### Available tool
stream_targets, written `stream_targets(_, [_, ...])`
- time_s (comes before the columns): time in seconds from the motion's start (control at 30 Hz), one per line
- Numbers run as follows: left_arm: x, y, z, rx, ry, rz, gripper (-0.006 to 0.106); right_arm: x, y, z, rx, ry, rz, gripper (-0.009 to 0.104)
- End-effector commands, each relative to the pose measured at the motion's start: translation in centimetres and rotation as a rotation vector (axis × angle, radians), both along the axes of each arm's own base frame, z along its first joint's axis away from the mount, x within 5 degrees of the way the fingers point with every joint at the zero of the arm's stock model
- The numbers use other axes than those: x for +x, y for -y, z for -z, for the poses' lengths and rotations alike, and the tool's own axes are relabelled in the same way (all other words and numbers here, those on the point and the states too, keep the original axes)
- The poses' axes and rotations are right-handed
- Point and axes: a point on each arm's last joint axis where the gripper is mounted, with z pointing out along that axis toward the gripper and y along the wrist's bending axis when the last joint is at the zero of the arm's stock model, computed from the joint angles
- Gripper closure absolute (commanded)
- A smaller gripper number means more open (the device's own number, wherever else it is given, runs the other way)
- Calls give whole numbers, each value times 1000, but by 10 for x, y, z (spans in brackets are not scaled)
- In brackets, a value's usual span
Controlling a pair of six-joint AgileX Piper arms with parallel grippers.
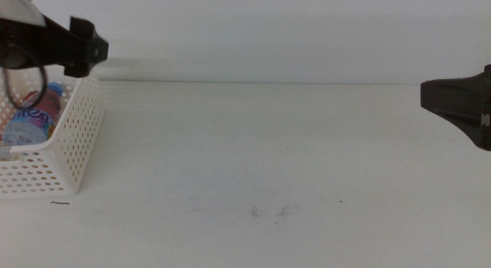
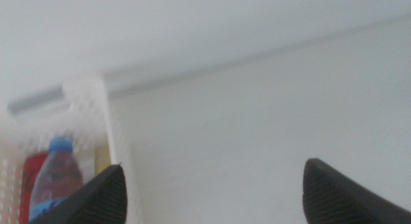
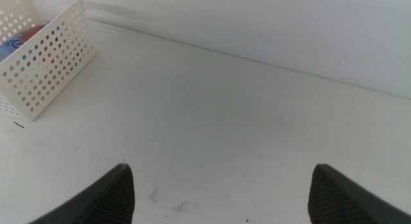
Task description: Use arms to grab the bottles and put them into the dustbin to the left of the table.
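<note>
The white perforated dustbin [image 1: 65, 149] stands at the table's left end. Inside it lies a clear water bottle [image 1: 34, 118] with a blue cap. The left wrist view shows that bottle [image 2: 58, 179] beside a red can [image 2: 31, 179] and a sliver of something yellow [image 2: 101, 158]. My left gripper [image 1: 90, 49] hovers above the dustbin's far right corner, open and holding nothing [image 2: 215, 198]. At the right edge of the middle view my right gripper [image 1: 453, 99] hangs over the table, also open and empty [image 3: 221, 198].
The white table [image 1: 268, 160] carries only faint dark scuff marks [image 1: 268, 212] near its front middle. A pale wall runs behind the table's far edge. In the right wrist view, the dustbin [image 3: 45, 57] sits far off.
</note>
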Motion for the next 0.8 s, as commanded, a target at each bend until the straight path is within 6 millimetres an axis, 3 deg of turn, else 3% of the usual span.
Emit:
stream_targets(0.0, [-25, 6, -13, -39, 87, 34, 7, -1, 1, -3, 3, 17, -5, 16])
stream_targets(0.13, [-52, 2, -27, -61, 136, 39, 7, -1, 1, -3, 3, 17, -5, 16])
stream_targets(0.3, [-68, -3, -40, -57, 217, 36, 7, -1, 1, -3, 3, 17, -5, 16])
stream_targets(0.47, [-76, -5, -51, -77, 315, 35, 7, -1, 1, -3, 3, 17, -5, 16])
stream_targets(0.77, [-78, -6, -55, -72, 346, 34, 7, -1, 1, -3, 3, 17, -5, 16])
